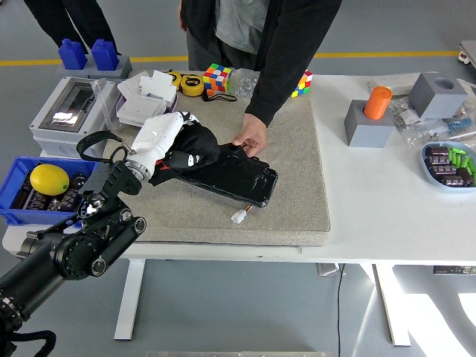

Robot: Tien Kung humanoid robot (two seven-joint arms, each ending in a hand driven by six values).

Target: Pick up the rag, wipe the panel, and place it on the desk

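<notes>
I've got the left robot hand [167, 137] clutching the black rag [195, 149] on the panel's [236, 181] left end, person's hand [251, 138] steadying the far edge, and if I drag too hard the panel could skid off the grey mat [297, 171].

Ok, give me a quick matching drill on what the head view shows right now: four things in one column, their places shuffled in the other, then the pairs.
Things:
1. rag
2. panel
3. lemon
4. orange cylinder

Places:
A. in the blue bin at the table's left edge
B. standing in a grey block on the right side of the table
C. bunched in the left hand, at the left end of the panel
D. flat on the grey mat, its far edge steadied by the person's hand

Pairs: 1-C, 2-D, 3-A, 4-B
</notes>
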